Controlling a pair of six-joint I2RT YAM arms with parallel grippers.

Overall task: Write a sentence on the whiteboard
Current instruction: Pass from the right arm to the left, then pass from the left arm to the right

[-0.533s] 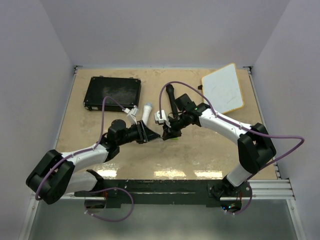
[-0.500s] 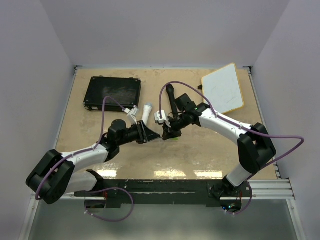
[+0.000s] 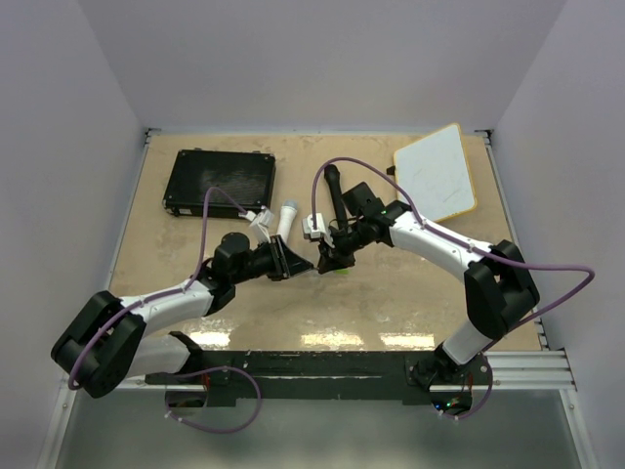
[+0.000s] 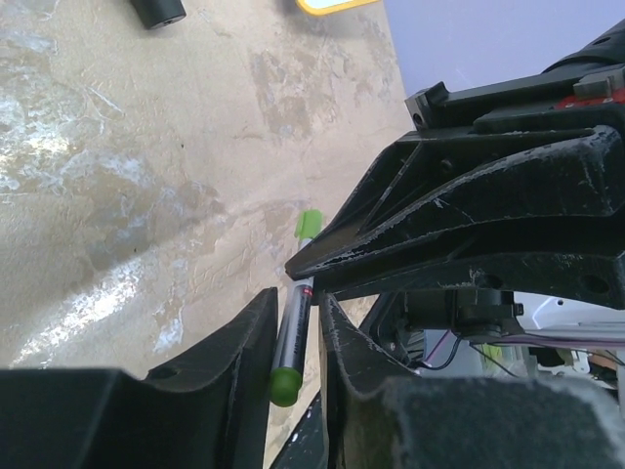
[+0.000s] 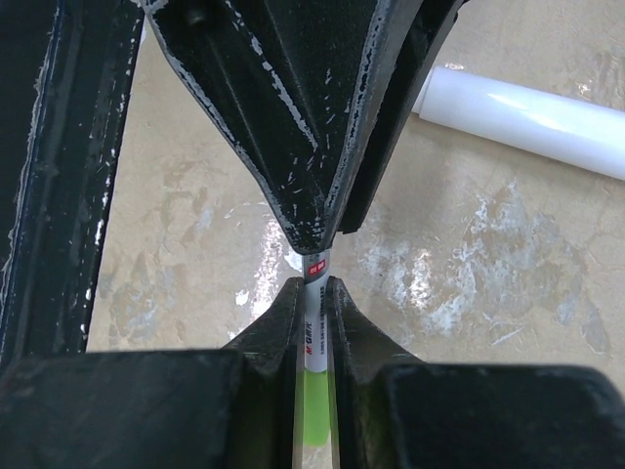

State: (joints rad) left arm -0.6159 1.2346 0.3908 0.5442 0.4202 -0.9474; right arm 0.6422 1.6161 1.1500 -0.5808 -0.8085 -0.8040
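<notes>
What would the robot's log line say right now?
right end effector: shut on marker | left end effector: astride same marker | whiteboard: back right, untouched

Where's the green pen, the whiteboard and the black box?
Pen (image 4: 294, 327): left wrist view, on its pale barrel.
Whiteboard (image 3: 437, 174): top view, middle of its white face.
Black box (image 3: 220, 181): top view, middle of its top.

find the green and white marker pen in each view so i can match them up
Top external: green and white marker pen just below centre, mostly hidden where the two arms meet.
Left wrist: lower centre, between that camera's own jaws, green at both ends.
Right wrist: bottom centre, running up between that camera's own jaws.
Shared landmark: the right gripper, shut on the pen in all three.
</notes>
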